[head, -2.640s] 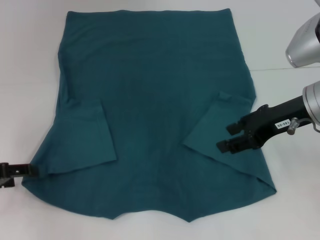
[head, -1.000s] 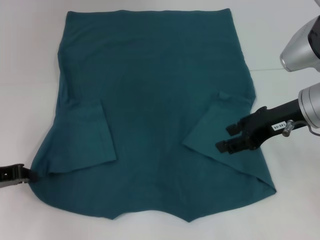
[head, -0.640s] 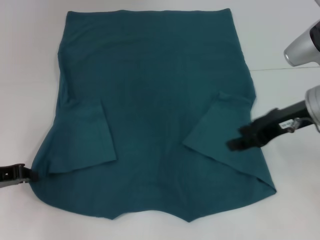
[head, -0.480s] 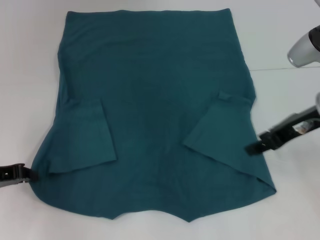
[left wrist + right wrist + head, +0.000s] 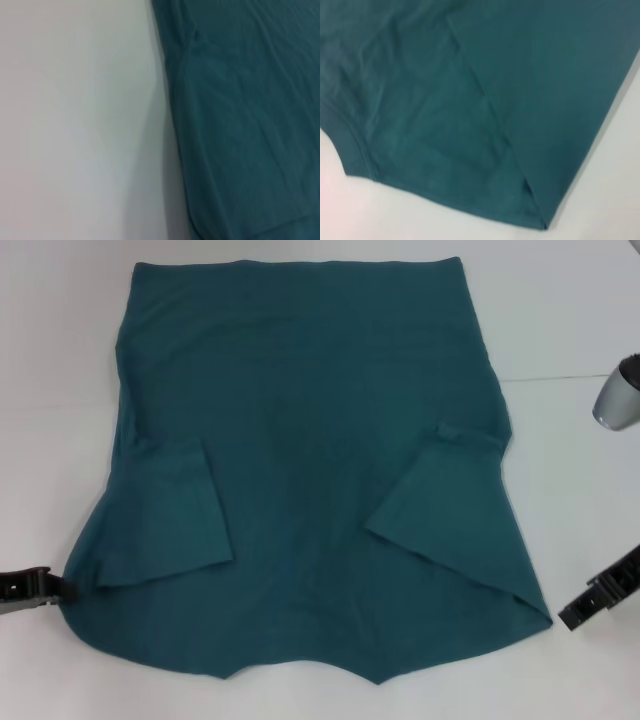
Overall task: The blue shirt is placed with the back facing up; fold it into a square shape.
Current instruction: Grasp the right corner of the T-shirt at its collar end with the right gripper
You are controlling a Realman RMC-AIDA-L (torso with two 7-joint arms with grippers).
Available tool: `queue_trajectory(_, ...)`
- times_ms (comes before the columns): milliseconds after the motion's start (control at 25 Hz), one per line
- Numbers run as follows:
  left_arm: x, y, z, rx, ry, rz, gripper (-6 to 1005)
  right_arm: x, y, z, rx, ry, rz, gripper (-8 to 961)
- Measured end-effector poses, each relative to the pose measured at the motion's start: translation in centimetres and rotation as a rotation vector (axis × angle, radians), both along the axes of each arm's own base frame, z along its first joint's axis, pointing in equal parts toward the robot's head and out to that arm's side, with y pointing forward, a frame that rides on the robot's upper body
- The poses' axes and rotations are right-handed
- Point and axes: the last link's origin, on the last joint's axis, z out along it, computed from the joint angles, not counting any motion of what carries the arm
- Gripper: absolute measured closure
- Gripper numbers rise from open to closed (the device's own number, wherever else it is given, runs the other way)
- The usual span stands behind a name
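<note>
The plain dark teal-blue knit shirt [image 5: 310,460] is spread flat mid-frame on the white surface [image 5: 570,320], sleeves tucked inward. The left gripper [image 5: 35,587] and right gripper [image 5: 600,598] are stationed at its lower corners, presumably for grasping; the left jaws are closed, while the right jaw spread cannot be told.

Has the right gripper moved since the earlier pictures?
Yes. The right gripper has pulled back off the blue shirt, from over the folded right sleeve to the table beside the shirt's near right corner.
</note>
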Motion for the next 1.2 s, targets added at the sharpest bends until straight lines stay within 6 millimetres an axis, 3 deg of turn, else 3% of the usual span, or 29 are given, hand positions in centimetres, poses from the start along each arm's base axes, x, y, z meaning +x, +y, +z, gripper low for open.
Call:
queue_trajectory(600, -0.4, -0.3, 0.0, 0.031, -0.023, 0.015, 971, 2.4, -0.2, -2.3, 0.026, -0.007, -0.059, 345)
queue_trajectory(840, -0.4, -0.3, -0.1, 0.025, -0.018, 0.013, 971, 1.8, 0.0, -3.7, 0.013, 0.034, -0.035, 346)
queue_trajectory(1200, -0.5, -0.4, -0.1, 0.021, -0.016, 0.01, 971, 1.7, 0.5, -3.8, 0.041, 0.038, -0.028, 346)
